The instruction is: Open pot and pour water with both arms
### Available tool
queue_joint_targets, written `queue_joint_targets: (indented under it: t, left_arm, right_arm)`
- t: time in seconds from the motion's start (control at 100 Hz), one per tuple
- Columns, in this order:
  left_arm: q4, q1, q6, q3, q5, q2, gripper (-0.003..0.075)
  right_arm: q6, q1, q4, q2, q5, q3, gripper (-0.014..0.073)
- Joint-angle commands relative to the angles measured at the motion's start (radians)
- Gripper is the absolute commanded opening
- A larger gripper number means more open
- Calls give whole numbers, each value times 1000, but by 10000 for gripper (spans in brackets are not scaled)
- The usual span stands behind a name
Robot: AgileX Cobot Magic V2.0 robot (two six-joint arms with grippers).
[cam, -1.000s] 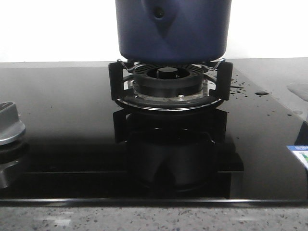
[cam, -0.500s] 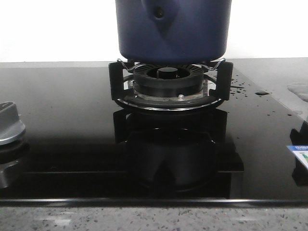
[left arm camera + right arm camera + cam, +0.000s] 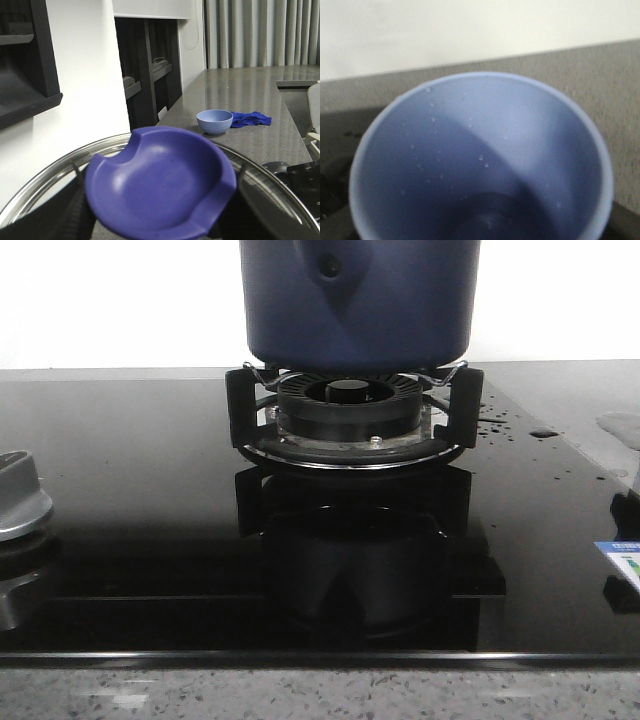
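Note:
The dark navy pot [image 3: 360, 300] stands on the burner grate at the top middle of the front view; its top is cut off by the frame. Neither arm shows there. In the left wrist view my left gripper [image 3: 160, 202] is shut on the purple-blue dished knob [image 3: 160, 180] of the glass lid [image 3: 45, 187], held up away from the pot, with dark fingers [image 3: 76, 200] on both sides of the knob. The right wrist view is filled by a light blue cup [image 3: 535, 130] held at my right gripper, whose fingers are hidden. Small water drops [image 3: 481, 158] cling inside it.
Water drops [image 3: 495, 420] and a thin puddle [image 3: 620, 425] lie on the black glass hob right of the burner ring [image 3: 350, 405]. A grey control knob [image 3: 20, 495] sits at the left edge. A blue bowl [image 3: 214, 121] and blue cloth [image 3: 251, 119] rest on the grey counter.
The pot and hob are unchanged. Only a dark reflection at the hob's right edge has shifted toward the front.

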Motion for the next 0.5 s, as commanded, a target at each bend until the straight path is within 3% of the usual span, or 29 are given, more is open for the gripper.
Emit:
queue_joint_targets:
  t: [0.0, 0.22, 0.49]
  left_arm:
    - [-96, 3, -9, -31, -6, -56, 145]
    - [-30, 5, -66, -31, -45, -111, 145]
    - [-23, 5, -69, -29, -54, -160, 145]
  right_arm:
    - [1, 1, -34, -73, -155, -29, 126]
    - [1, 25, -230, -208, -168, -138, 126]
    - [1, 203, -467, -194, 46, -415, 126]
